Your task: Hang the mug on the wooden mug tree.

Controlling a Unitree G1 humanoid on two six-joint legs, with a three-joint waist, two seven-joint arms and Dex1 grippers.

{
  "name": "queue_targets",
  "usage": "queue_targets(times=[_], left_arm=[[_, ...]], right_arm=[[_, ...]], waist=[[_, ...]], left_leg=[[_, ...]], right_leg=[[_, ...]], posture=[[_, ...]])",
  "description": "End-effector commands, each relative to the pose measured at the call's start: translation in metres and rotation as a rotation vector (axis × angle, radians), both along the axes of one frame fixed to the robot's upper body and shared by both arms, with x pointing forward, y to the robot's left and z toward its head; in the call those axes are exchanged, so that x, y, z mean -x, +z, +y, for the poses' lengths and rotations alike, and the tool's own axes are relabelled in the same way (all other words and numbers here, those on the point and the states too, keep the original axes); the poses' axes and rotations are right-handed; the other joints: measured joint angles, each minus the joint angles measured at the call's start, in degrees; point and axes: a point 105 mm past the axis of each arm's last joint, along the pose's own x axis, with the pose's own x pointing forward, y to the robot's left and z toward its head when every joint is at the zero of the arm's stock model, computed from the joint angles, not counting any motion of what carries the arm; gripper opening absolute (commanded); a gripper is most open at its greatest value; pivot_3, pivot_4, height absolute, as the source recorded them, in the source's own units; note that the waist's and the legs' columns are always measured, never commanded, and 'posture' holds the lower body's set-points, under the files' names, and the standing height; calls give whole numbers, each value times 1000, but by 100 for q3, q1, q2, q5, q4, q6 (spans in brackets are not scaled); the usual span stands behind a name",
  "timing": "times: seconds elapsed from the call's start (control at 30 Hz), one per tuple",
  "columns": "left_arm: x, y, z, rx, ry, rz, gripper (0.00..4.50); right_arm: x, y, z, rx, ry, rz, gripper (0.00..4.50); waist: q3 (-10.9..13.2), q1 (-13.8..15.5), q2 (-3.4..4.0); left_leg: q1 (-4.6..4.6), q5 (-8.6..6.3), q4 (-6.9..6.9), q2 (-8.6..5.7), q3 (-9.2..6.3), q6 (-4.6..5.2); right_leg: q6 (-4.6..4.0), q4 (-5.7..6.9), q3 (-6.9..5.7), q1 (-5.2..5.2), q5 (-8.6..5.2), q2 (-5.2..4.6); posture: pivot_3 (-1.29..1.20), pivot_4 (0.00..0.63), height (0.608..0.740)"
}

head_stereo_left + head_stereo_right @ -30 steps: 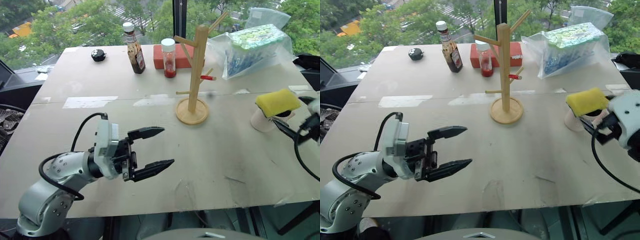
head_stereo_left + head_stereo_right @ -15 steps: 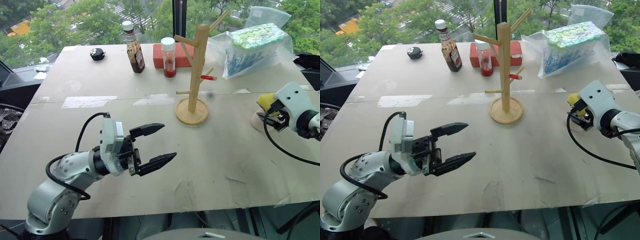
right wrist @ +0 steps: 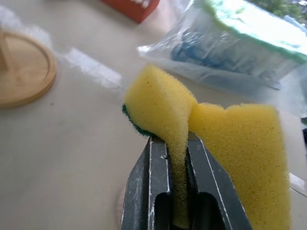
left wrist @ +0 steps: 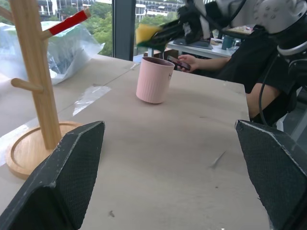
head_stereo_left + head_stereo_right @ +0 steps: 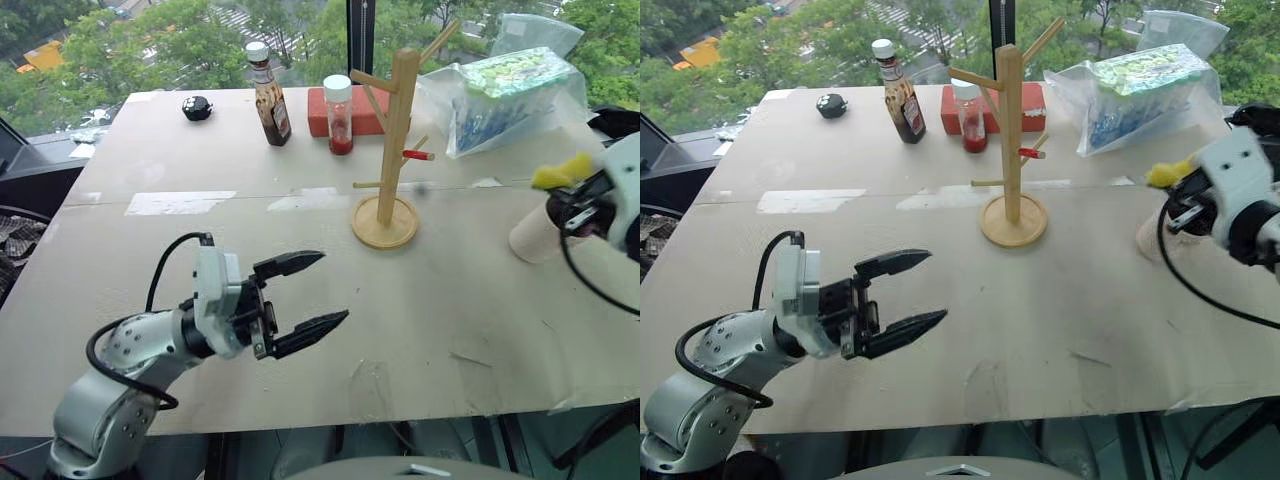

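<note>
At the right edge of the frame, the right gripper (image 3: pixel 178 158) is clamped on the yellow sponge (image 3: pixel 211 139), its jaws squeezing a fold of the foam flat, and holds it in the air just above the mug (image 5: pixel 537 236). The sponge is probably being lifted off because it blocked the mug's mouth; until it is set aside, that gripper cannot take the mug.

The mug stands upright on the desk (image 5: pixel 300 160) at right centre, close to the desk's right-hand edge, its dark inside showing in the left wrist view. The handle cannot be made out. The wooden mug tree (image 5: pixel 393 140) stands upper centre, well apart from the mug, with bare desk between them, so a carry across looks unobstructed. Its red-tipped peg (image 5: pixel 417 155) points toward the mug's side.

The left gripper (image 5: pixel 307 297) hovers over the lower left of the desk with its jaws wide apart and nothing in them, pointing toward the tree and mug.

Behind the tree, near the far edge, stand a brown sauce bottle (image 5: pixel 269 97), a jar (image 5: pixel 339 116), and a plastic bag (image 5: pixel 510 95) at upper right. Open room for putting the sponge down lies in the lower centre of the desk.
</note>
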Motion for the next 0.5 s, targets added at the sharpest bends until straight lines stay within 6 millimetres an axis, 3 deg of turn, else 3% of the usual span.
queue_targets(times=[0.03,0.17,0.27,0.5], left_arm=[[-1,1,-1,6,-40,-27,4500],[-4,-1,0,6,-68,-27,4500],[-4,-1,-2,17,-93,-27,4500],[-3,-3,-7,13,-135,-24,4500]], right_arm=[[18,29,-33,7,-139,-89,51],[34,21,-72,140,-317,-49,51],[48,-11,-109,212,-480,55,51],[48,-102,-130,107,-489,189,51]], waist=[[1,27,1],[0,38,2],[-3,52,-3],[-1,-42,10]], left_leg=[[-1,0,0,0,-1,0],[-8,0,2,-1,-5,0],[-9,0,7,-1,-5,0],[1,0,35,0,4,0]], right_leg=[[0,0,-1,0,0,0],[0,-1,-11,-2,0,-1],[0,1,-12,-1,0,-1],[5,21,4,9,4,4]], posture=[[0,150,740],[0,150,740],[0,150,740],[0,150,740]])
